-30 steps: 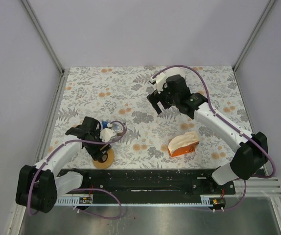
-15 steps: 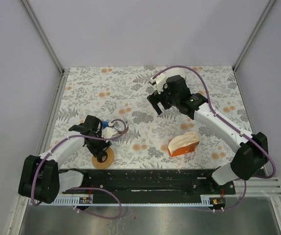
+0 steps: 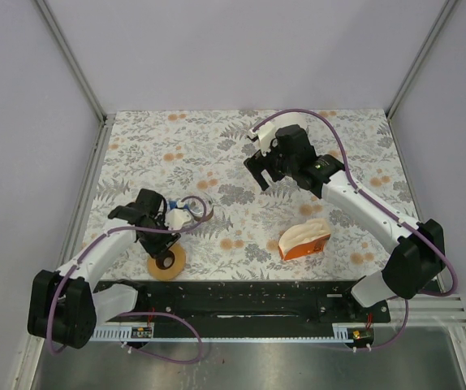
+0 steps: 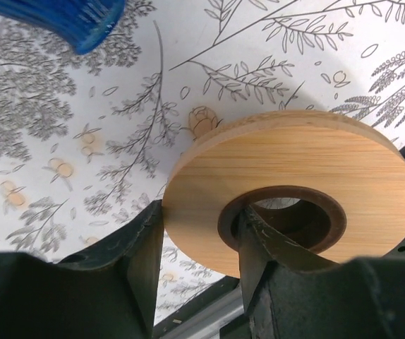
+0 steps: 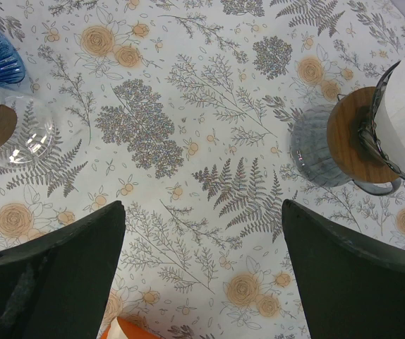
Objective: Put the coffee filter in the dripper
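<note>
Currently: left gripper (image 4: 199, 244) clamped on wooden ring (image 4: 294, 169), one finger through its hole. Right gripper (image 5: 202, 268) apart, empty. Step, likely: readying dripper. Next: set the ring on the blue base.

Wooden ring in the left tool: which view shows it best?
Left wrist: the wooden ring is large, grain and centre hole clear. Top external shows only a small tan disc; right wrist shows nothing certain.
</note>
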`<move>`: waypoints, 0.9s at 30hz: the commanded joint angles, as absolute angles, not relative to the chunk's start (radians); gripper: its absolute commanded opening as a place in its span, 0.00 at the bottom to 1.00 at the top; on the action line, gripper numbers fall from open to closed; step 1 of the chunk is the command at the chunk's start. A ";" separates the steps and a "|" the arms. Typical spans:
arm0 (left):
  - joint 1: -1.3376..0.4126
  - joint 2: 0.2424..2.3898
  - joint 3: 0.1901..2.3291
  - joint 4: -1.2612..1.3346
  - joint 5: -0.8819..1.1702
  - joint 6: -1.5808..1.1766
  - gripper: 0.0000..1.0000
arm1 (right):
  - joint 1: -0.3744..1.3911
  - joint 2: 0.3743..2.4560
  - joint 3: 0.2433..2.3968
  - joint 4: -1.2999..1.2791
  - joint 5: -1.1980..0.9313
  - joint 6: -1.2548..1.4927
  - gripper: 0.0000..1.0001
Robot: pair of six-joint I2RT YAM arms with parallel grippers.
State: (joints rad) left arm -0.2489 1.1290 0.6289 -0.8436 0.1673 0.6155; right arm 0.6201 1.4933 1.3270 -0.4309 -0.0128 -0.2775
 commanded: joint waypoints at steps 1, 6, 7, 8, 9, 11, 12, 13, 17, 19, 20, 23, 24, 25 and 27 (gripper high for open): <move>-0.245 1.072 0.722 -0.929 0.117 0.653 0.00 | 0.626 1.465 1.335 -0.403 -0.017 -0.291 1.00; -0.238 1.040 0.765 -0.995 0.074 0.692 0.00 | 0.624 1.463 1.344 -0.413 -0.018 -0.296 0.99; -0.235 1.035 0.778 -1.014 0.072 0.702 0.00 | 0.626 1.465 1.347 -0.416 -0.018 -0.298 1.00; -0.229 1.034 0.796 -1.037 0.072 0.712 0.00 | 0.624 1.463 1.348 -0.417 -0.021 -0.298 0.99; -0.226 1.034 0.816 -1.054 0.072 0.719 0.00 | 0.624 1.463 1.348 -0.417 -0.020 -0.301 0.99; -0.219 1.037 0.882 -1.081 0.064 0.719 0.00 | 0.624 1.466 1.351 -0.416 -0.021 -0.302 0.99; -0.219 1.045 0.915 -1.092 0.064 0.709 0.00 | 0.626 1.466 1.353 -0.417 -0.021 -0.304 0.99; -0.219 1.057 0.963 -1.109 0.064 0.692 0.00 | 0.626 1.468 1.354 -0.416 -0.021 -0.304 0.99; -0.232 1.153 1.193 -1.193 0.075 0.614 0.00 | 0.626 1.480 1.361 -0.420 -0.020 -0.302 0.99; -0.261 1.215 1.306 -1.218 0.063 0.575 0.00 | 0.626 1.488 1.359 -0.422 -0.017 -0.301 0.99; -0.281 1.242 1.348 -1.227 0.055 0.560 0.00 | 0.624 1.489 1.359 -0.422 -0.011 -0.301 0.99; -0.363 1.328 1.463 -1.241 0.015 0.528 0.00 | 0.626 1.499 1.362 -0.426 0.027 -0.298 0.99; -0.391 1.351 1.498 -1.246 0.011 0.519 0.00 | 0.626 1.503 1.365 -0.433 0.040 -0.298 0.99; -0.409 1.379 1.525 -1.247 0.005 0.509 0.00 | 0.624 1.506 1.365 -0.437 0.052 -0.298 0.99; -0.443 1.437 1.580 -1.249 0.005 0.503 0.00 | 0.624 1.511 1.367 -0.445 0.069 -0.299 0.99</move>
